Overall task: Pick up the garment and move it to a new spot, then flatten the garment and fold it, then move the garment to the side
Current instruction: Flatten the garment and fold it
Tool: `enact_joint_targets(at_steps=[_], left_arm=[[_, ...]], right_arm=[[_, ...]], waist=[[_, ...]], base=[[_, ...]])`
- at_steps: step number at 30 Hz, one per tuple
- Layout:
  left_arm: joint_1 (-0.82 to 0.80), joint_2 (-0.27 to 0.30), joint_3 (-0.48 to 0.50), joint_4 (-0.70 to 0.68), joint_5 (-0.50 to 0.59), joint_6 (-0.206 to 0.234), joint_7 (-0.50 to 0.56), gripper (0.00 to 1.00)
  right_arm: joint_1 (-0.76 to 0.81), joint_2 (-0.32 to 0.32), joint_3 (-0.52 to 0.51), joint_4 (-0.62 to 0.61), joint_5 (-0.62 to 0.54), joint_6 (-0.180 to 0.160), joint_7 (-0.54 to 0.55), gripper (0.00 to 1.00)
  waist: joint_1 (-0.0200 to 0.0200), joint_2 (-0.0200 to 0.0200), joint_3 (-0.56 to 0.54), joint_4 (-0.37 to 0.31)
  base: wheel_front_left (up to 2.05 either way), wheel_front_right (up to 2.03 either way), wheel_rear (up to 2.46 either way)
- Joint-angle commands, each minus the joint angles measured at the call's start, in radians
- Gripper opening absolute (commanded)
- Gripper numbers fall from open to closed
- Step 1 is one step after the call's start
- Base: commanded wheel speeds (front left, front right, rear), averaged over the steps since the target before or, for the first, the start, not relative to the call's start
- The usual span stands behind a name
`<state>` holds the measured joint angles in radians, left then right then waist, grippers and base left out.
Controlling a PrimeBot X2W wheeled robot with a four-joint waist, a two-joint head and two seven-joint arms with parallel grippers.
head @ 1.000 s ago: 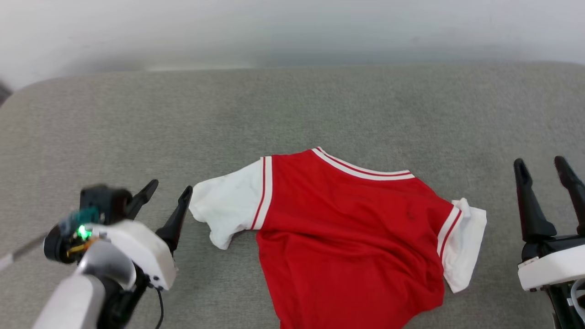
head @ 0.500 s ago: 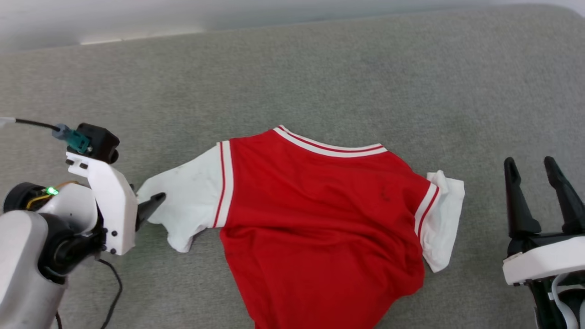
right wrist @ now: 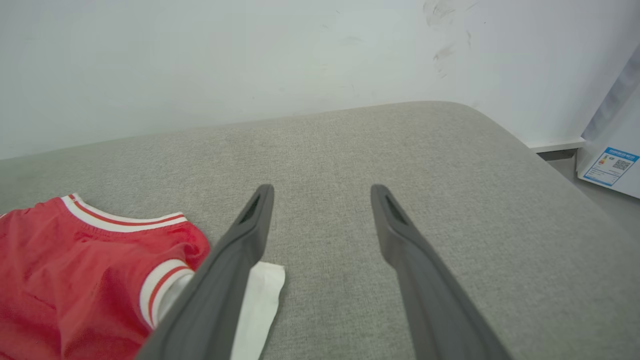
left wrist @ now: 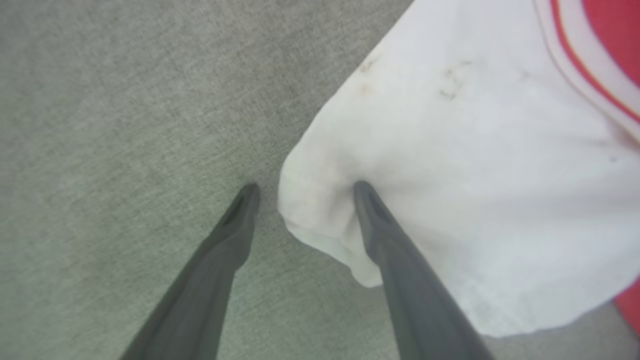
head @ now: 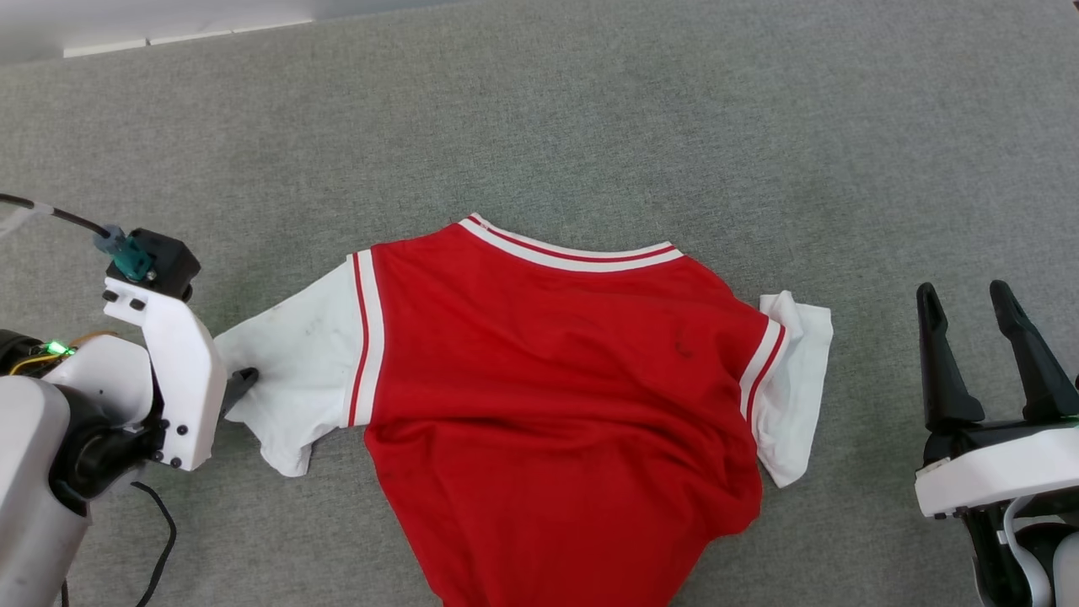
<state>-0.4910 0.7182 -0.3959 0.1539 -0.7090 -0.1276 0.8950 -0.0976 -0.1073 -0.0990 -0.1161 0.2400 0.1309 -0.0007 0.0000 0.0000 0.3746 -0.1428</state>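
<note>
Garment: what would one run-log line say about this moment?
garment: spread on grey surface | left end effector: open, straddling white sleeve edge | right end effector: open, apart from garment

A grey, woven-fabric padded bench (right wrist: 400, 150) with a rounded corner stands against a plain white wall (right wrist: 200, 60) — faintly scuffed (right wrist: 442, 52) at upper right. Beside it, a white panel (right wrist: 607, 145) bears a blue label (right wrist: 610, 167); the light is soft and even.

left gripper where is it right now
At the head view's left, the open left gripper straddles the red jersey's white sleeve end: one finger on it, one on the grey cushion.
</note>
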Motion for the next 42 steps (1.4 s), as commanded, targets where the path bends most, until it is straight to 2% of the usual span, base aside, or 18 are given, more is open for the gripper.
enact_joint_targets(at_steps=[1,6,11,12,13,15,19,22,29,33,40,41,42], left_arm=[[0.053,-0.027,-0.036,0.026,-0.015,-0.001,0.013,0.0],[0.047,-0.023,-0.012,0.016,0.006,0.007,-0.066,0.0],[0.057,-0.013,0.032,-0.046,0.037,0.031,-0.184,0.0],[0.066,-0.019,0.039,-0.066,0.029,0.035,-0.203,0.0],[0.105,-0.01,0.058,-0.158,0.027,0.044,-0.24,0.0],[0.13,-0.002,0.065,-0.23,0.028,0.054,-0.253,0.0],[0.178,0.01,0.071,-0.366,0.038,0.069,-0.279,0.0],[0.195,0.011,0.071,-0.459,0.043,0.08,-0.284,0.0],[0.182,-0.01,0.049,-0.589,0.055,0.078,-0.3,0.0],[0.162,-0.025,0.033,-0.607,0.064,0.073,-0.304,0.0],[0.151,-0.037,0.021,-0.604,0.067,0.066,-0.322,0.0],[0.16,-0.037,0.022,-0.592,0.062,0.065,-0.33,0.0],[0.163,-0.037,0.024,-0.586,0.062,0.066,-0.336,0.0]], right_arm=[[-0.008,-0.002,0.0,0.005,-0.01,0.0,-0.005,1.0],[-0.003,-0.022,-0.003,0.017,-0.026,0.0,0.036,1.0],[0.009,-0.085,0.007,0.012,-0.019,0.0,0.174,1.0],[0.012,-0.103,0.014,0.007,-0.014,0.0,0.215,1.0],[0.021,-0.162,0.031,0.007,0.004,0.0,0.388,1.0],[0.017,-0.2,0.038,0.0,0.018,0.0,0.517,1.0],[-0.031,-0.25,0.042,-0.018,0.056,0.0,0.711,1.0],[-0.071,-0.277,0.054,-0.017,0.062,0.0,0.811,1.0],[-0.147,-0.306,0.109,0.053,0.064,0.0,0.91,1.0],[-0.162,-0.32,0.154,0.109,0.054,0.0,0.909,1.0],[-0.122,-0.304,0.23,0.216,0.068,0.0,0.9,1.0],[-0.105,-0.307,0.25,0.256,0.076,0.001,0.882,0.0],[-0.105,-0.314,0.249,0.263,0.069,0.001,0.869,0.0]], waist=[[0.0,0.0,0.0,0.0],[0.0,0.0,-0.024,0.007],[0.0,0.0,-0.071,0.038],[0.0,0.0,-0.079,0.045],[0.0,0.0,-0.099,0.071],[0.0,0.0,-0.106,0.091],[0.0,0.0,-0.104,0.131],[0.0,0.0,-0.091,0.161],[0.0,0.0,-0.049,0.22],[0.0,0.0,-0.029,0.244],[0.0,0.0,-0.016,0.269],[0.0,0.0,-0.026,0.271],[0.0,0.0,-0.033,0.27]], base=[[0.0,0.0,0.0],[0.0,0.0,0.0],[0.0,0.0,0.0],[0.0,0.0,0.0],[0.0,0.0,0.0],[0.0,0.0,0.0],[0.0,0.0,0.0],[0.0,0.0,0.0],[0.0,0.0,0.0],[0.0,0.0,0.0],[0.0,0.0,0.0],[0.0,0.0,0.0],[0.0,0.0,0.0]])
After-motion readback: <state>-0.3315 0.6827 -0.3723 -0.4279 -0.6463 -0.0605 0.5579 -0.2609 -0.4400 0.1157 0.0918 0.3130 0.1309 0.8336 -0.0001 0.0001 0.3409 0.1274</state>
